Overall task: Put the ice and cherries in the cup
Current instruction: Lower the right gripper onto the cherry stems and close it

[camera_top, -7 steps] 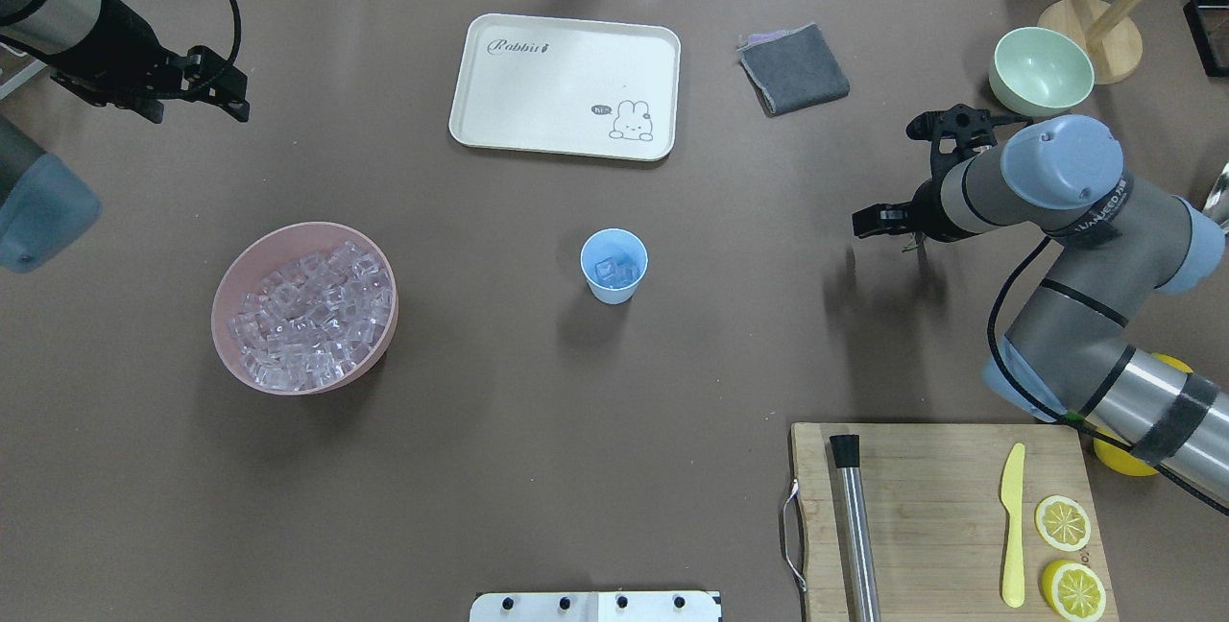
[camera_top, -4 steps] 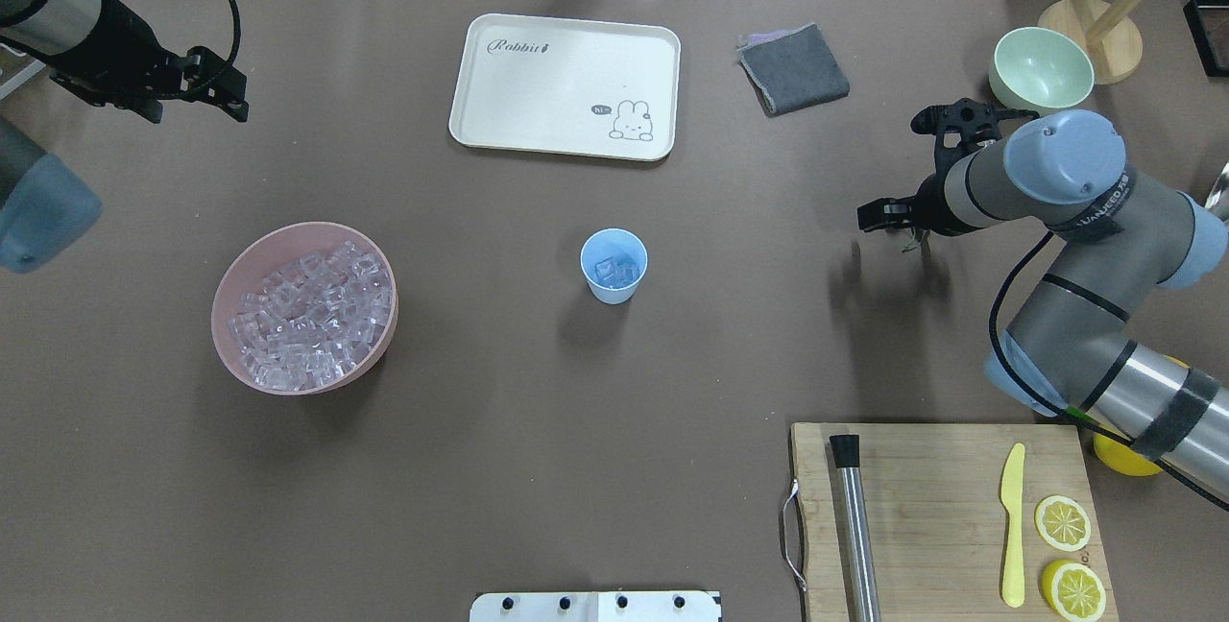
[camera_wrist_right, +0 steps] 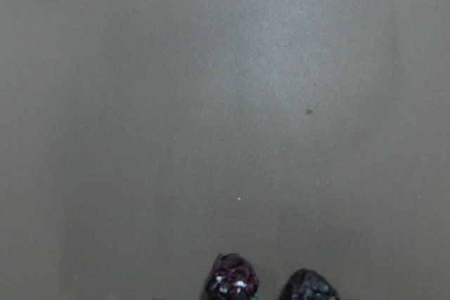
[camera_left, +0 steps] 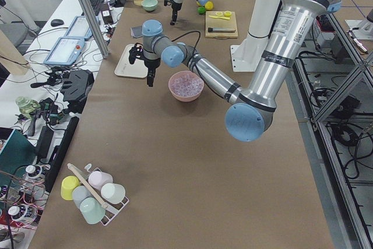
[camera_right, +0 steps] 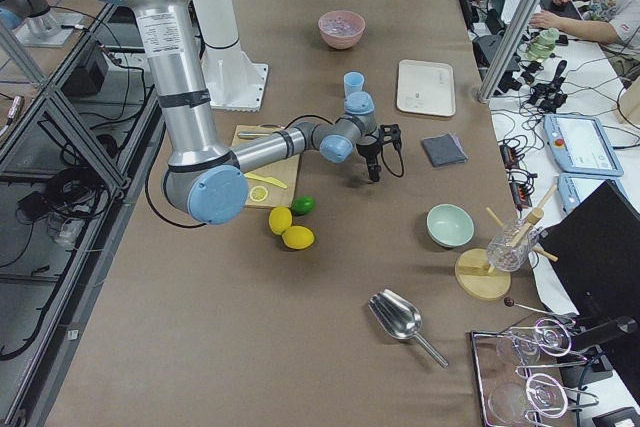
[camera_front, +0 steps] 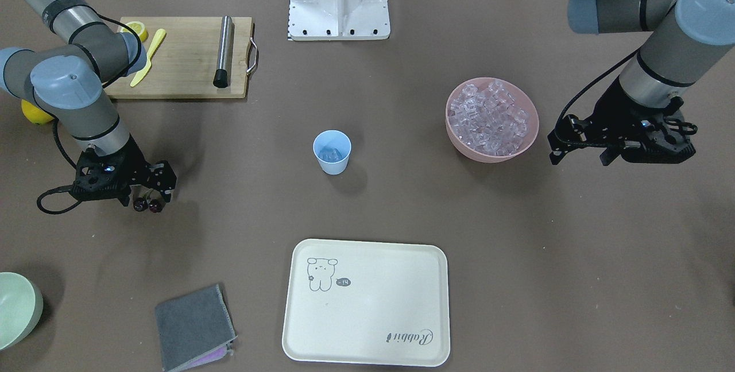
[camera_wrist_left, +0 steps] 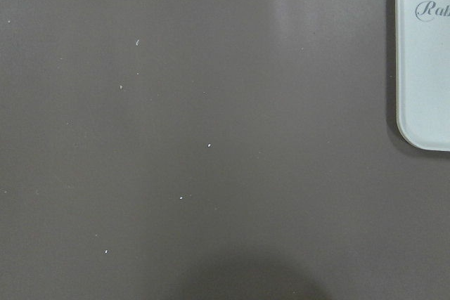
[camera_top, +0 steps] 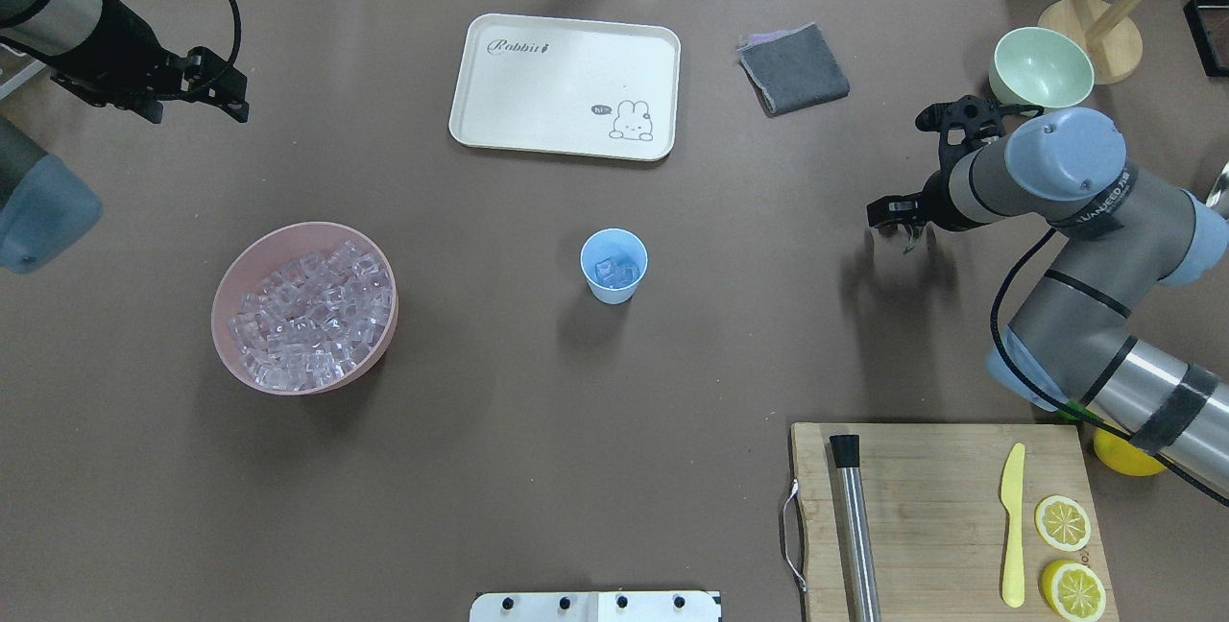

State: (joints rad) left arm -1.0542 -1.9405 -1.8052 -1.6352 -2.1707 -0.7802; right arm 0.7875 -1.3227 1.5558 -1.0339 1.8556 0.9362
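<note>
The light blue cup (camera_top: 614,265) stands mid-table with a few ice cubes (camera_top: 614,271) in it; it also shows in the front view (camera_front: 332,152). More ice (camera_top: 312,315) fills the pink bowl (camera_top: 219,315) to its left. My right gripper (camera_top: 907,227) hangs above the table far right of the cup, still open but closing on the green stems of the dark cherries (camera_front: 147,205). The cherries lie on the table between its fingers and show at the bottom edge of the right wrist view (camera_wrist_right: 232,277). My left gripper (camera_top: 195,108) is open and empty, high at the far left, beyond the pink bowl.
A cream tray (camera_top: 565,84) lies beyond the cup, with a grey cloth (camera_top: 793,68) to its right. A pale green bowl (camera_top: 1042,70) sits just beyond my right gripper. A cutting board (camera_top: 931,507) with a metal muddler, yellow knife and lemon slices lies at the near right.
My right gripper has drifted a little to the right and away from the robot. The left arm, cup and bowl have not moved.
</note>
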